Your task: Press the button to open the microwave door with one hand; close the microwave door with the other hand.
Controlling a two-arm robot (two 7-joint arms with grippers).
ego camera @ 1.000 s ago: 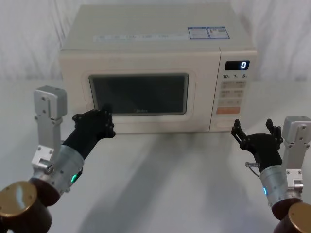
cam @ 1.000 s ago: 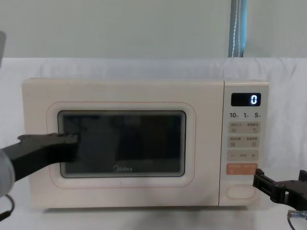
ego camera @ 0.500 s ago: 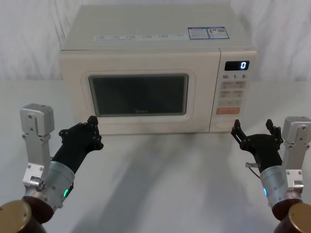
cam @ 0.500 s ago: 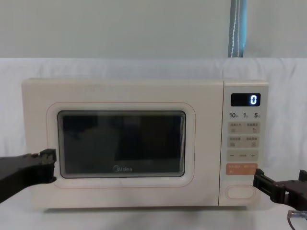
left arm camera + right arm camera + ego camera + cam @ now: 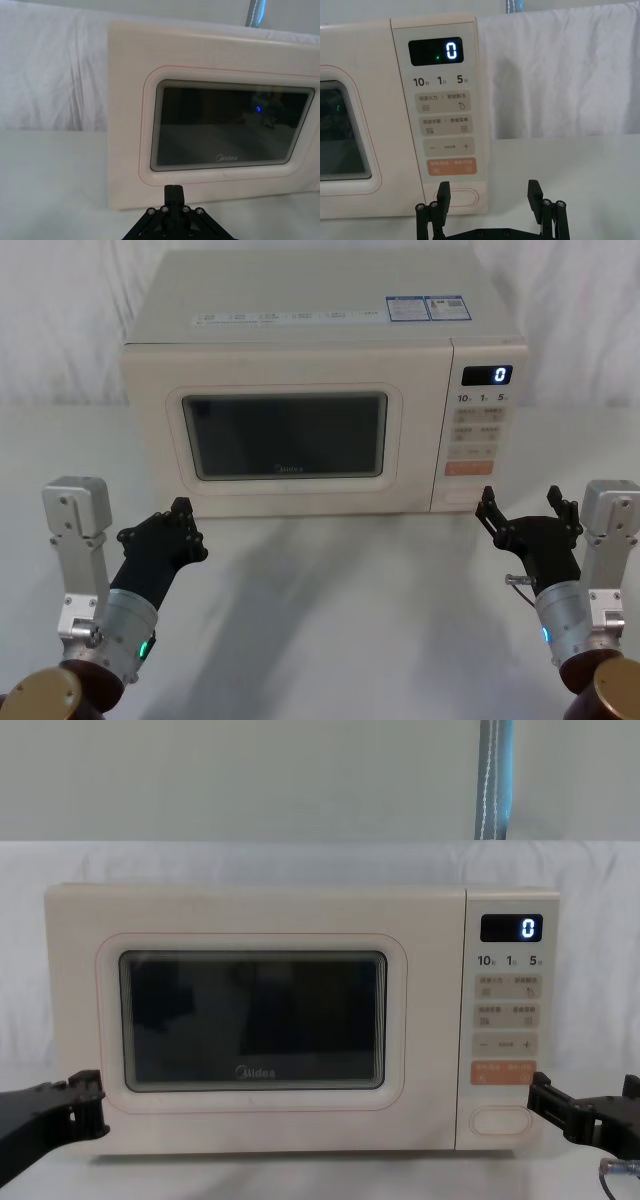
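While the microwave door (image 5: 250,920) sits flush: the cream microwave (image 5: 320,340) stands at the back of the white table (image 5: 350,590), window dark, display at 0.
Button: the wide blank oval (image 5: 457,197) is lowest on the control panel, just under the orange key (image 5: 451,166).
Right gripper: low in front of that panel (image 5: 520,502), fingers spread wide, near the button but apart from it.
Left gripper: low off the door's lower left corner (image 5: 165,535), fingers apparently pressed together, touching nothing.
Step, as judged: the door looks fully closed, so any next press falls to the right gripper.
Doing it well: set one fingertip on the oval's middle, clear of the orange key, and push straight in.
Caution: the left gripper probably should hold clear of the door's swing.
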